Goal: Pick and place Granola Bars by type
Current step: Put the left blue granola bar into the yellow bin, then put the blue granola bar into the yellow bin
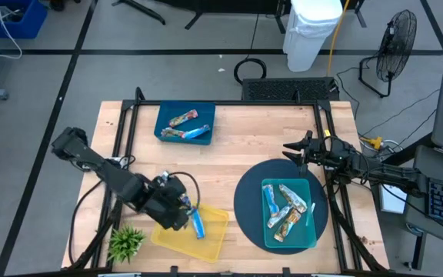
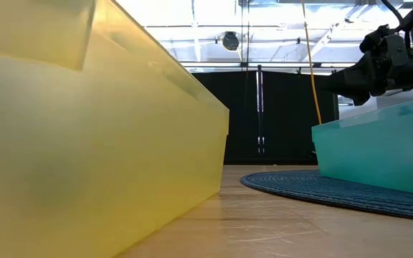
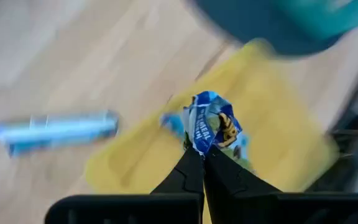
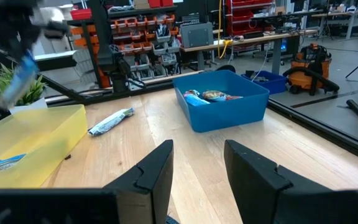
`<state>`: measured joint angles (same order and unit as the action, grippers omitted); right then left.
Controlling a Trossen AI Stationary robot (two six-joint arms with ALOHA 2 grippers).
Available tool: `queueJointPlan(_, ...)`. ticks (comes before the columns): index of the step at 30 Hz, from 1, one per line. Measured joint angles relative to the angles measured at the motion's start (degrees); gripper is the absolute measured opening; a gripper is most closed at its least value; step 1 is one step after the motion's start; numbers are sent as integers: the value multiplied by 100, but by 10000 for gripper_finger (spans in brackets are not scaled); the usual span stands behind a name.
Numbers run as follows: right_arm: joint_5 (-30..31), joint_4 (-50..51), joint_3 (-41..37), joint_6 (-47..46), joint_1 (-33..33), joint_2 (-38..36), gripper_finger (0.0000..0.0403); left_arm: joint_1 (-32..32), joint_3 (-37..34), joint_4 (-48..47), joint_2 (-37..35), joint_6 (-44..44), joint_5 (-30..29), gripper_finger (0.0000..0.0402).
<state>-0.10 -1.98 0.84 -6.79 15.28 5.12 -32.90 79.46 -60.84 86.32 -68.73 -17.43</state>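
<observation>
you are holding a blue-silver bar (image 3: 209,124) pinched by its crinkled end in the left gripper (image 1: 188,215), fingers closed tight on the wrapper, hanging over the yellow tray (image 1: 214,240) at the lower middle of the high view. a grip on wrapper alone is likely to slip, so you should be lowering it slowly and letting go only once the bar is well inside the tray walls, not over the rim. another bar in blue wrapping (image 4: 9,162) is already lying in that tray. a loose bar (image 4: 110,122) is lying on the wood just beside the tray. farther right, several bars (image 1: 287,208) are waiting in the teal tray (image 1: 307,239) on the dark round mat (image 1: 244,204). the right gripper (image 1: 296,149) is hovering open and empty beyond that mat. at the upper middle, the blue bin (image 1: 164,115) is holding multicoloured bars (image 1: 184,127).
</observation>
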Motion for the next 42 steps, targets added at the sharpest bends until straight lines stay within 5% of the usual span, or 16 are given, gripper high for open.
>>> queueJointPlan(12,2,0,2,0,-1,-1,134,216,-17,-182,931,-526,1270,19)
queueJointPlan(35,2,0,0,0,1,-1,135,283,-17,64,1003,83,1136,42)
queueJointPlan(42,2,0,2,-2,1,-1,135,494,-16,-1105,1003,-75,929,42)
